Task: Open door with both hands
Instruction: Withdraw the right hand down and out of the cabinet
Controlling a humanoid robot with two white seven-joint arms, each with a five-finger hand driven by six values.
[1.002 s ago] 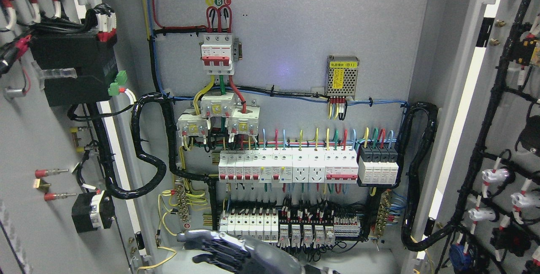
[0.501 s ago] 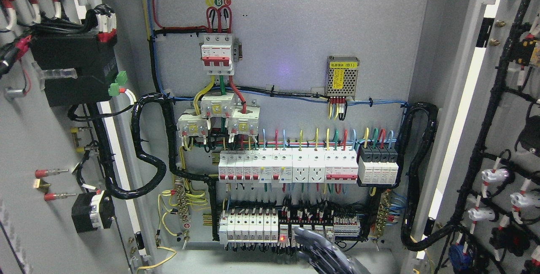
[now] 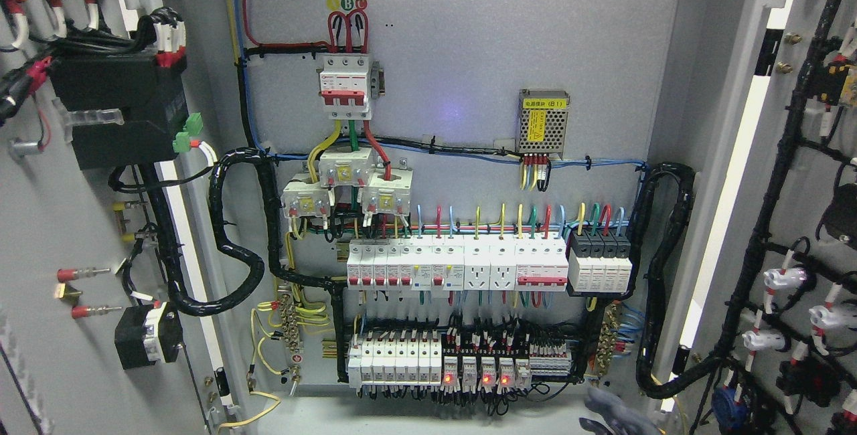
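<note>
Both doors, the left door (image 3: 40,234) and right door (image 3: 803,174), stand swung wide of the breaker panel (image 3: 462,274), and a blurred robot hand (image 3: 619,415) below it is moving, open and empty.

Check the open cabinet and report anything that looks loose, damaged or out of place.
Nothing looks damaged. One loose end: a yellow wire curls free at the lower left of the cabinet floor. Three relays in the bottom row show red lights. A blurred hand sits at the bottom edge.

backplate (image 3: 462,53): grey, upright | mounted: red-handled breaker (image 3: 345,85), yellow-labelled power supply (image 3: 543,121)
</note>
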